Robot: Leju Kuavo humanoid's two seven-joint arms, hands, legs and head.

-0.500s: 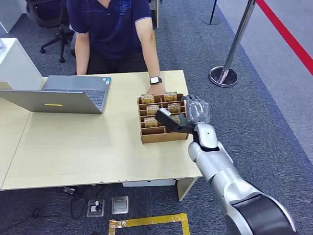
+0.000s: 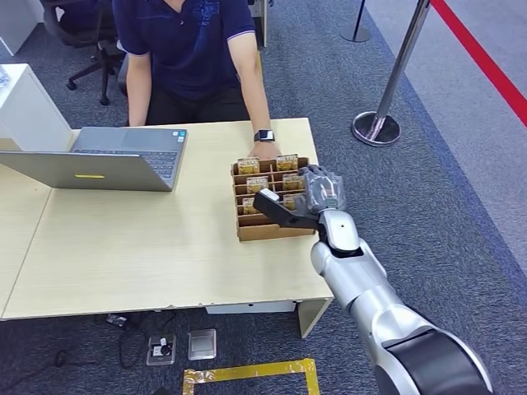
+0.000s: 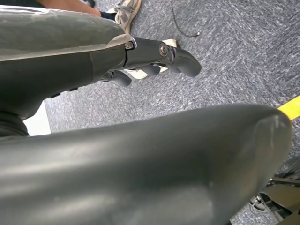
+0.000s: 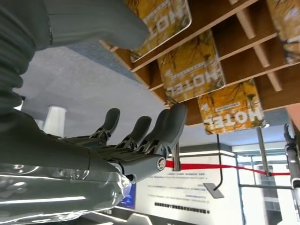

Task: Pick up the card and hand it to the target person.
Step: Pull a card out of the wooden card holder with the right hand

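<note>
— Where do we see the cards [image 2: 257, 183]?
— Upright in the slots of the cardboard rack [image 2: 273, 230] on the tabletop [image 2: 142, 247], before the person [image 2: 186, 49].
— Our right hand [image 2: 305, 200]?
— Over the rack's right side, fingers [image 4: 169, 126] spread, holding nothing. Our left hand [image 3: 152, 54] hangs empty, fingers loosely apart, above carpet.

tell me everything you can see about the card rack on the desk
The card rack is a shallow, open-topped box that looks like brown cardboard or thin wood, split by dividers into rows of slots in two columns. It sits flat near the right end of the pale wooden desk. Yellow cards printed HOTEL stand in the slots; the nearest row looks empty. A person's hand rests at its far edge, and the robot's right hand hovers over its right side, holding nothing.
</note>
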